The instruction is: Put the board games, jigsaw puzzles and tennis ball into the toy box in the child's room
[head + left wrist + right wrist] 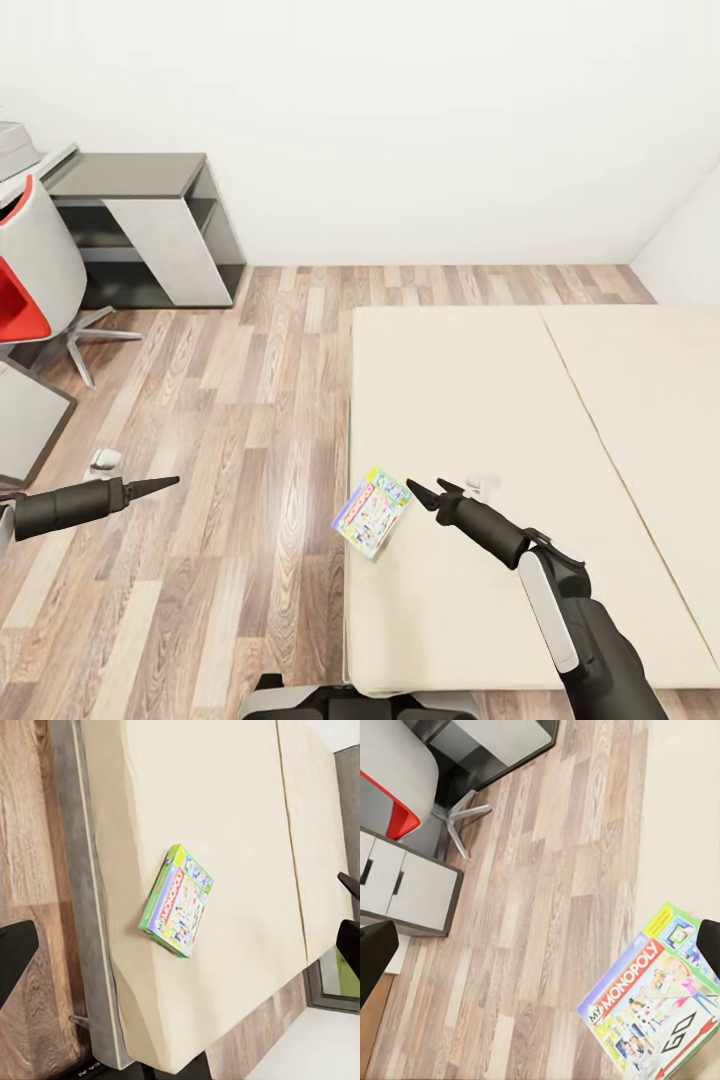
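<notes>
The robot stands at the foot of the bed (480,400), and the one task item in sight is a green-edged board game (372,511) lying flat on the beige mattress at its near left edge, one corner just over the side toward the wooden floor (250,420). The right gripper (424,494) hovers just beside that box with its dark fingers spread and nothing between them; the left gripper (165,484) hangs over the floor well apart from the bed, its fingers drawn together to a point in the head view, though the left wrist view shows dark finger parts at opposite edges, so I cannot tell whether it is released or clenched. Judging from this, the game has yet to be picked up and carried to the toy box (how the other toys stand cannot be judged here). The lid reads "MY MONOPOLY" in white letters on a red band, clearest in the right wrist view; smaller print on it is too fine to read. A red-and-grey chair (30,280) and a dark grey shelf unit (150,225) stand by the far wall.
</notes>
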### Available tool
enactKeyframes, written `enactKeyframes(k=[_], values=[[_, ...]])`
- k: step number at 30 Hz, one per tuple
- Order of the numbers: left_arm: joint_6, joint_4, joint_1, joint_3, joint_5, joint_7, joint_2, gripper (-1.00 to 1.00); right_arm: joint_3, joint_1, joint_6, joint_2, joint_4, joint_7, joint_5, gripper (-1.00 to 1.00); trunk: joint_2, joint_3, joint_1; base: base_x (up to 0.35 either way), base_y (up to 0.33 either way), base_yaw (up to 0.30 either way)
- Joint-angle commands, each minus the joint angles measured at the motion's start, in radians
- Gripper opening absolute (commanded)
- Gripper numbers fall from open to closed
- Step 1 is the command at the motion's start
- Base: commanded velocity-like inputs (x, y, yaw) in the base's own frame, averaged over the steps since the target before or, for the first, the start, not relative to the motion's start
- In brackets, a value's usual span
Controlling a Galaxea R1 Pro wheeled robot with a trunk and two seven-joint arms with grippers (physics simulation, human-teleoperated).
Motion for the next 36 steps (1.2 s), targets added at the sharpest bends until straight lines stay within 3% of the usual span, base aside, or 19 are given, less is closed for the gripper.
enactKeyframes(k=[1,36], values=[[0.010,0.000,0.000,0.000,0.002,-0.003,0.000,1.00,-0.002,0.000,0.008,0.000,-0.001,0.001,-0.008,1.00,-0.002,0.000,0.001,0.000,0.000,0.000],[0.010,0.000,0.000,0.004,0.000,-0.004,0.000,1.00,0.000,0.000,0.008,0.002,0.006,0.000,-0.009,1.00,-0.002,0.058,0.001,0.000,0.000,0.000]])
